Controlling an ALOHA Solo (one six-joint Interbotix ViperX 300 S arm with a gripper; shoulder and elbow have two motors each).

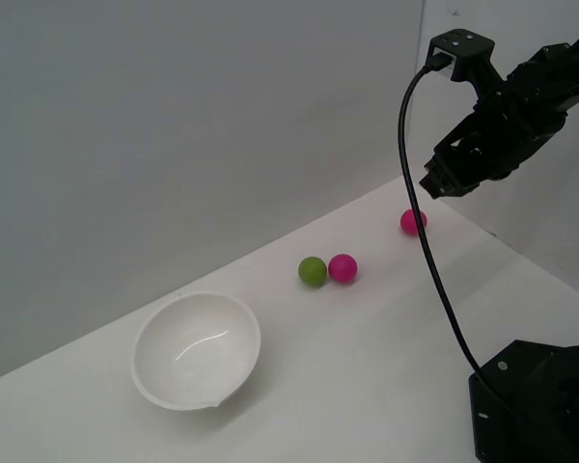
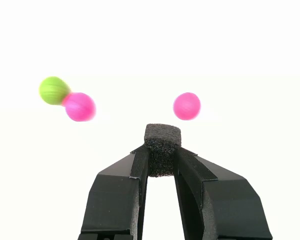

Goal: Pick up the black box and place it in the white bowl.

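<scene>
Clamped narrow on the black box (image 2: 162, 145), gripper (image 2: 161, 162) raised high above the table (image 1: 367, 367), well apart from the white bowl (image 1: 197, 349). Best carried level toward the bowl, then lowered over the deep hollow before opening, judging by the cube's light, porous foam look. Matte, rough-grained cube against smooth black fingers (image 2: 140, 162). Glossy round bowl; beyond it, green ball (image 1: 313, 271) touching a pink ball (image 1: 343, 267), second pink ball (image 1: 412, 222) farther still.

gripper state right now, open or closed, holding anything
Gripper: closed on the black box, clamped between its fingertips, raised above the table.
</scene>
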